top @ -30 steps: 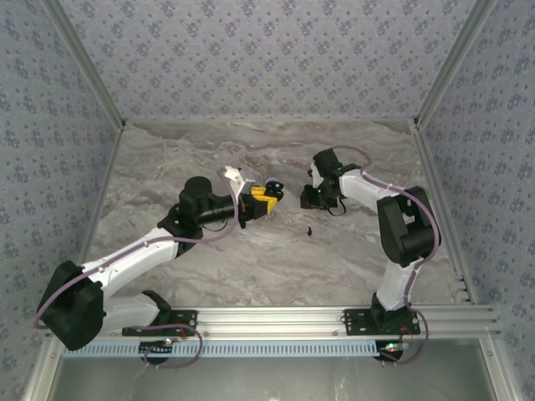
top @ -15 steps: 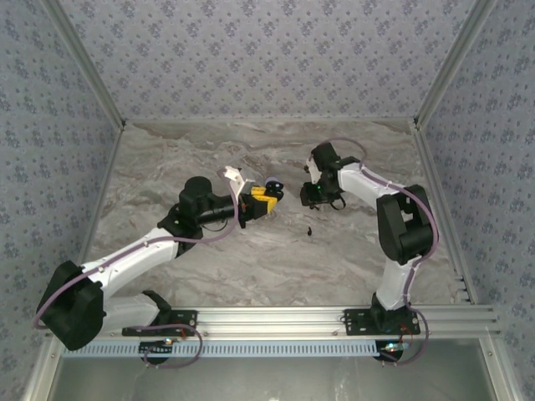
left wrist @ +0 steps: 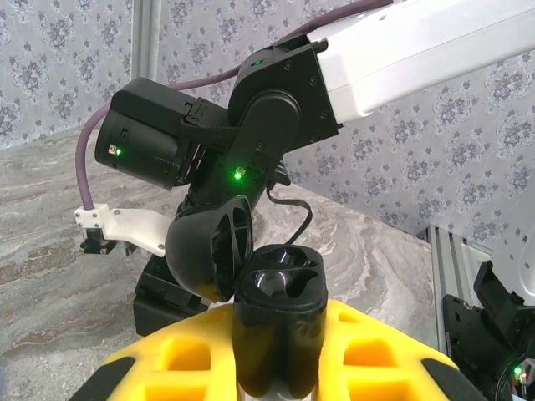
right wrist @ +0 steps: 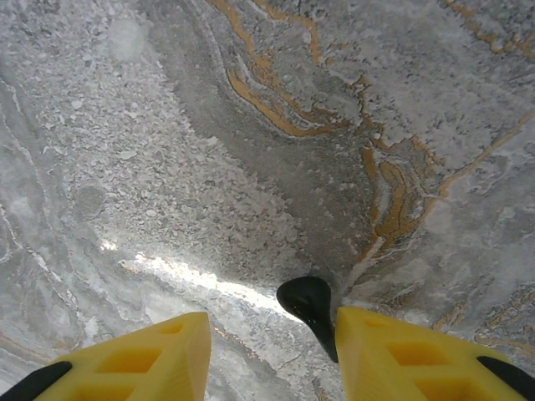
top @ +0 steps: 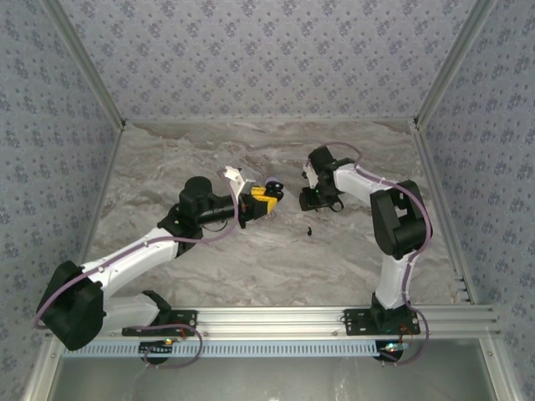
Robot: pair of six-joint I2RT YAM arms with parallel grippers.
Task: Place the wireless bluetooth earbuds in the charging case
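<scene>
charging case (left wrist: 280, 309): black, lid (left wrist: 209, 251) flipped open at 9 o'clock; two wells dark, contents unclear.
left gripper (top: 267, 199): clenched on the charging case, yellow fingers (left wrist: 401, 334) on either side.
right gripper (top: 313, 200): jaws parted, nothing gripped.
black earbud (right wrist: 308, 305): lay on marble table (right wrist: 209, 125) between the right jaws, just beside the 3 o'clock finger; contact unclear.
top view: black earbud at 6 o'clock of right gripper, charging case at its 9 o'clock.

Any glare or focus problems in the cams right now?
Right wrist: bright glare streak across the table beside the black earbud, both in focus. Left wrist: no glare, charging case sharp. Top external: even light, the earbud just a dark speck.
</scene>
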